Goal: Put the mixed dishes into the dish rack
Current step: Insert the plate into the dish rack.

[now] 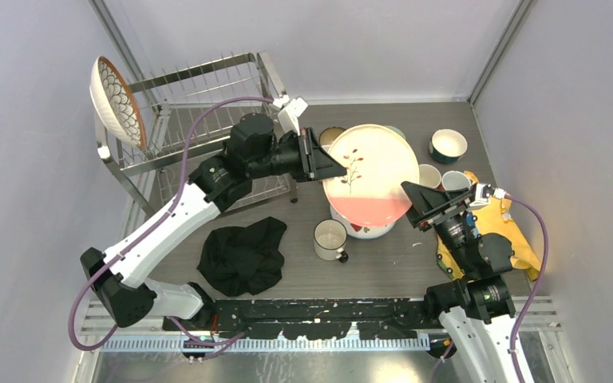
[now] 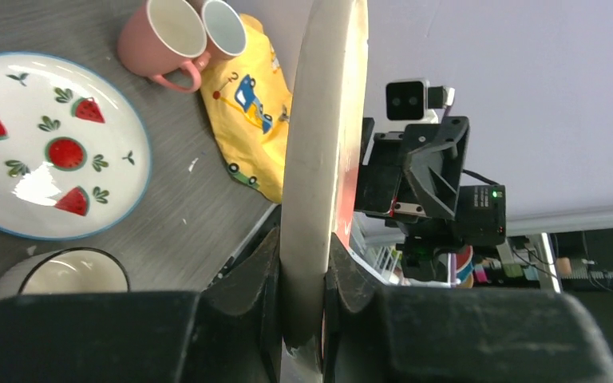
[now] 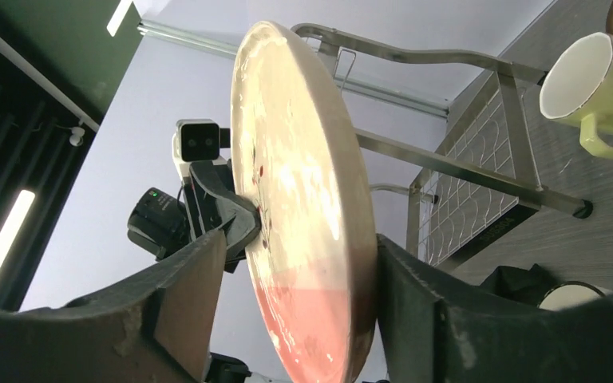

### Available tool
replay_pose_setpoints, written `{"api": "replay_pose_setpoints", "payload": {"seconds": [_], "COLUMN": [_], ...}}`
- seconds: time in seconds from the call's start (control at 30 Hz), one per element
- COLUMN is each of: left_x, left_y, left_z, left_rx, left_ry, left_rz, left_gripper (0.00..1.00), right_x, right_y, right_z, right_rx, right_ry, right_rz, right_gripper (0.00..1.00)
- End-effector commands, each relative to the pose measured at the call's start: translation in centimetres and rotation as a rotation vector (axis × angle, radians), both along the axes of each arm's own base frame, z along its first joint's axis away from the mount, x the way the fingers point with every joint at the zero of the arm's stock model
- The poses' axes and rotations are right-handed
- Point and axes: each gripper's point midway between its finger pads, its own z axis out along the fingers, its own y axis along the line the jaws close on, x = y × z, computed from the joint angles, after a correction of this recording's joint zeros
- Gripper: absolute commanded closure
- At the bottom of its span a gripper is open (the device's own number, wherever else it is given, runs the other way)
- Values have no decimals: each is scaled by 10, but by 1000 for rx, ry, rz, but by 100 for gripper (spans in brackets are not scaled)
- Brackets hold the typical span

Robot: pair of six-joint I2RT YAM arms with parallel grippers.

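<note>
Well, the left claw (image 1: 331, 170) is clamped on the left rim of the pink-and-cream plate (image 1: 371, 171), holding it up above the bench (image 1: 391, 267); the right claw (image 1: 417, 206) straddles the opposite rim, jaws parted, a gap showing on one side; the dish rack (image 1: 199, 80) stands back left, a scale-patterned dish (image 1: 116, 100) upright at its left end.

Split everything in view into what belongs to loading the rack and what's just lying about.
Job: dish rack, scale-patterned plate, held plate, watermelon plate, pink mug, yellow mug, white mug, dark-rimmed mug, blue bowl.
Lying about: black cloth, yellow cloth.
</note>
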Motion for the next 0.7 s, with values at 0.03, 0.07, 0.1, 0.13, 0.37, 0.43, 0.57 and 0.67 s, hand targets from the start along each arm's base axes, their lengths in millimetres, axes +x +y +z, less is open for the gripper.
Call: {"api": "replay_pose_setpoints", "payload": {"seconds": [0.03,0.07,0.1,0.13,0.37,0.43,0.57,0.67], "left_x": [2,4,5,6,21,26,34,43], "left_y": [22,23,24,25,35,40,53,67], "left_z": [73,76,76,79,106,115,141,158], "left_rx": [-155,-166,-174,-185,-276,-298,-365,-392], "left_ry": [-214,-217,-214,-212,-209,-212,-242,-267], "left_rz": [100,113,123,132,217,251,326,413], "left_gripper": [100,100,100,100,100,100,100,100], "right_x": [-8,-9,-9,-8,-5,-4,-2,-1], "right_y": [-3,-3,-3,-2,-5,-6,-9,-10], "right_z": [21,22,22,17,10,7,1,-2], "right_rx": [8,7,6,-1,-15,-20,-31,-41], "right_ry": [-82,-84,-86,-65,-36,-24,7,24], "right_rz": [-7,-7,-8,-8,-30,-38,-56,-63], "right_gripper": [22,19,16,12,0,0,0,0]}}
